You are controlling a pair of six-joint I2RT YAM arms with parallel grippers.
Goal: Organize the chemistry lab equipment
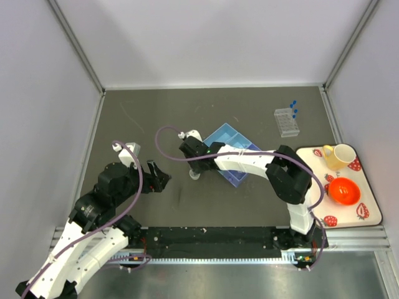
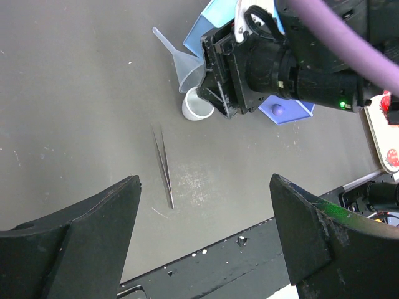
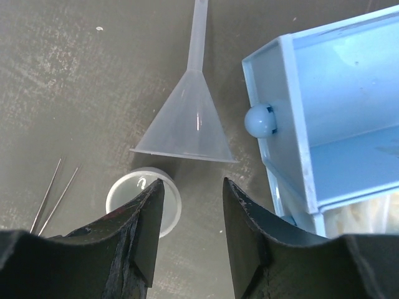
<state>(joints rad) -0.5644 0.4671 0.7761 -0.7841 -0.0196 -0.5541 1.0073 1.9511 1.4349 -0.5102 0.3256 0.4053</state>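
A small clear funnel [image 3: 187, 118] lies on its side on the dark table, its mouth toward a tiny white beaker [image 3: 132, 192]. My right gripper [image 3: 192, 193] is open and empty just above them, its left finger over the beaker's rim. Thin metal tweezers [image 2: 163, 165] lie near the beaker. My left gripper [image 2: 204, 180] is open and empty, nearer the front edge and left of the tweezers. The beaker [image 1: 195, 175] sits below my right gripper [image 1: 193, 165]. A clear tube rack [image 1: 287, 122] with blue-capped test tubes stands at the back right.
An open blue compartment box [image 1: 232, 149] with a round knob [image 3: 260, 120] lies right of the funnel, under my right arm. A strawberry-patterned tray [image 1: 368, 215] at the right edge holds a yellow mug [image 1: 337, 156] and an orange bowl [image 1: 343, 190]. A black rail runs along the front edge.
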